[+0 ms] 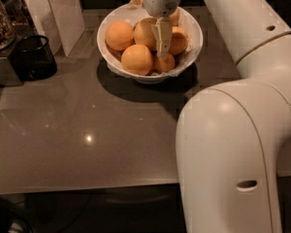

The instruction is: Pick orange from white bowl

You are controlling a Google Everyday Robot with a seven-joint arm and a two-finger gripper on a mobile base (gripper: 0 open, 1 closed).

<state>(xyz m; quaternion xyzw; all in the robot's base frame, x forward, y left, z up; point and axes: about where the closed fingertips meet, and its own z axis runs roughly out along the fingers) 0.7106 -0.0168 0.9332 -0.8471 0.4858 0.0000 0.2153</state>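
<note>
**Step in hand: approach and grasp.**

The white bowl is located at the upper centre of the frame, resting on the grey table. A pile of citrus is held in it. The orange, the palest and largest of the pile, lies at the centre of the bowl, slightly toward the back. It is flanked by a deeper-orange fruit on the left of the frame and by another at the bowl's front.

The gripper is positioned over the middle of the bowl, pointing down into the pile. It is lowered against the right side of the orange, between that fruit and the one on the right. Whether the gripper is open or closed cannot be told from this view, and no grip on the orange can be confirmed. The orange is judged to be resting in the pile, not lifted.

**Next move, as judged.**

1. A secure closure across the orange is to be confirmed before any lift is attempted.
2. The lift is to be made straight up, clear of the bowl rim.
3. Neighbouring fruit touch the orange, so disturbance is to be expected. The small fruit below the gripper may be rolled or carried along.

The black cup at the left of the frame stands well apart and is not involved.
</note>
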